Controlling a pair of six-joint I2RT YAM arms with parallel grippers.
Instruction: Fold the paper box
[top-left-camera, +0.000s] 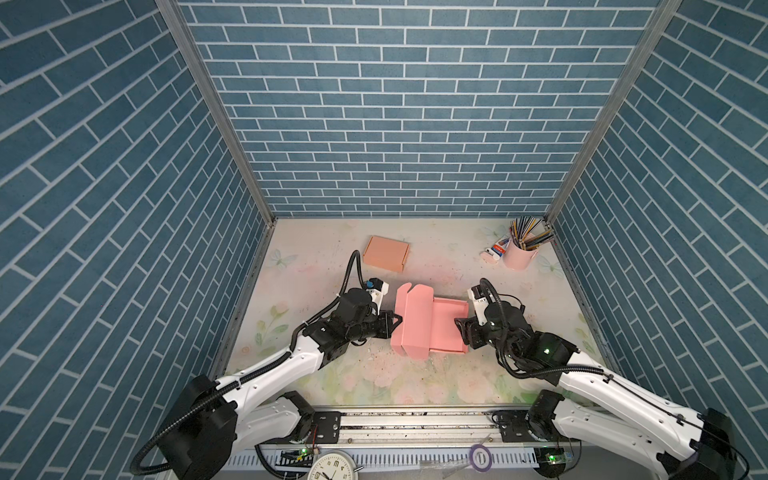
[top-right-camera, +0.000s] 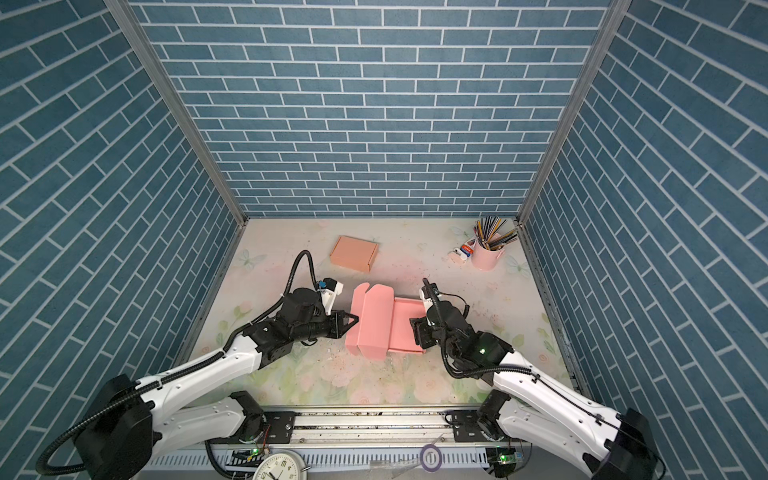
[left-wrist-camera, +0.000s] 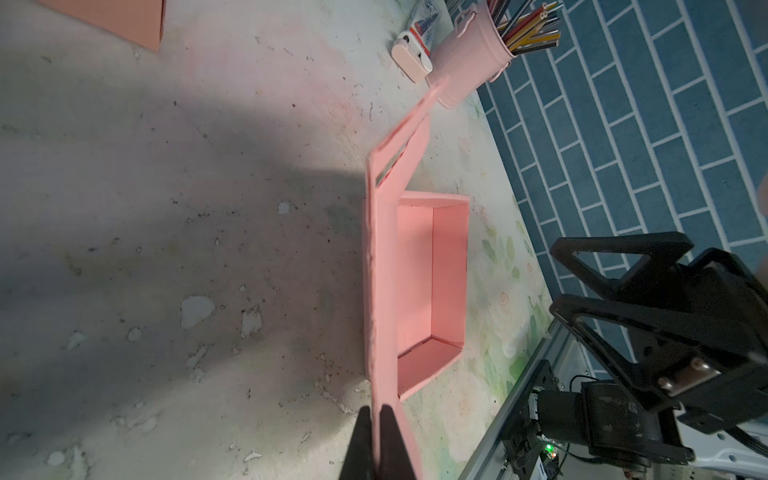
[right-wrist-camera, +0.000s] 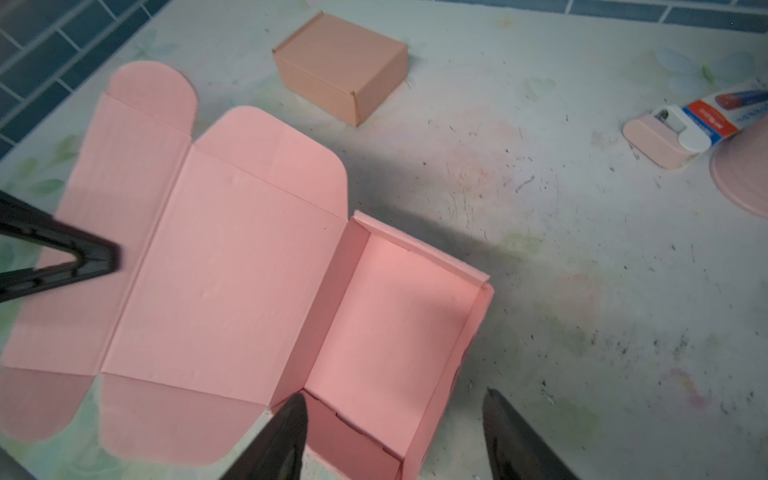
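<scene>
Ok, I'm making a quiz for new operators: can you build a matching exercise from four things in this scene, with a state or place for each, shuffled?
Things:
1. left gripper
2. right gripper
3. tan box
4. pink bucket

States:
A. holds pencils, far right corner
B. shut on the outer flap of the pink box
C. closed, untouched, farther back
D. open, at the tray end of the pink box

Pairs: 1-B, 2-D, 3-C, 4-A
</scene>
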